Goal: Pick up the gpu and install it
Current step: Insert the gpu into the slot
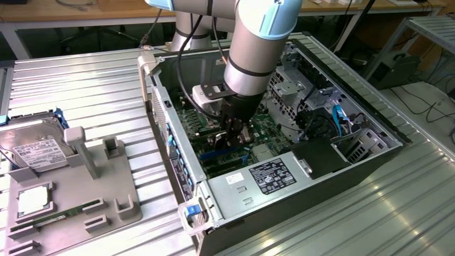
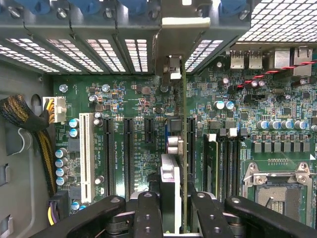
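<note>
Edge-on, gpu (image 2: 184,148) sits clamped within end effector (image 2: 171,208).

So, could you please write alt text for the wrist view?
The gripper holds the gpu edge-on above the green motherboard, its end bracket up by the case's vented slot covers. An empty CPU socket sits nearby.

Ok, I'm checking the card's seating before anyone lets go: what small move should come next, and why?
Probably a short straight push down. The gripper is shut on the gpu, held edge-on over a blue slot on the motherboard, its bracket at the case's rear slots. Whether it is fully seated I cannot tell.
</note>
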Robot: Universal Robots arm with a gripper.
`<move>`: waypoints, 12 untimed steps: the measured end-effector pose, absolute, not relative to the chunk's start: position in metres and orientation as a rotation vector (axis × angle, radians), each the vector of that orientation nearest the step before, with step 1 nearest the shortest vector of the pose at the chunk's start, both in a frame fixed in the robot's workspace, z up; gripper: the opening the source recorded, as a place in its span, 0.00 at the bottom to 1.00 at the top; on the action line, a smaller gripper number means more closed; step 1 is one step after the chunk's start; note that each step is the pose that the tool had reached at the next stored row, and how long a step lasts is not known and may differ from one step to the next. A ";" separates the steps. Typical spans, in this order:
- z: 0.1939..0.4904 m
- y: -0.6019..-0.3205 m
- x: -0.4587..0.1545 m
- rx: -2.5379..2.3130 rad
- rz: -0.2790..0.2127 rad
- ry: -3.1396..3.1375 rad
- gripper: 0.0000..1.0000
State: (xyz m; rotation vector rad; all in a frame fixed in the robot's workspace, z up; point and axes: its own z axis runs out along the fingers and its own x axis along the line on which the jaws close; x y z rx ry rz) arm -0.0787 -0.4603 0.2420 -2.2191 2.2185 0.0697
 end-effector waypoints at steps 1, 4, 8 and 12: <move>0.242 -0.460 -0.079 -2.219 0.070 2.218 0.28; 0.242 -0.460 -0.079 -2.219 0.070 2.218 0.28; 0.244 -0.460 -0.081 -2.218 0.067 2.217 0.28; 0.244 -0.460 -0.081 -2.218 0.067 2.217 0.28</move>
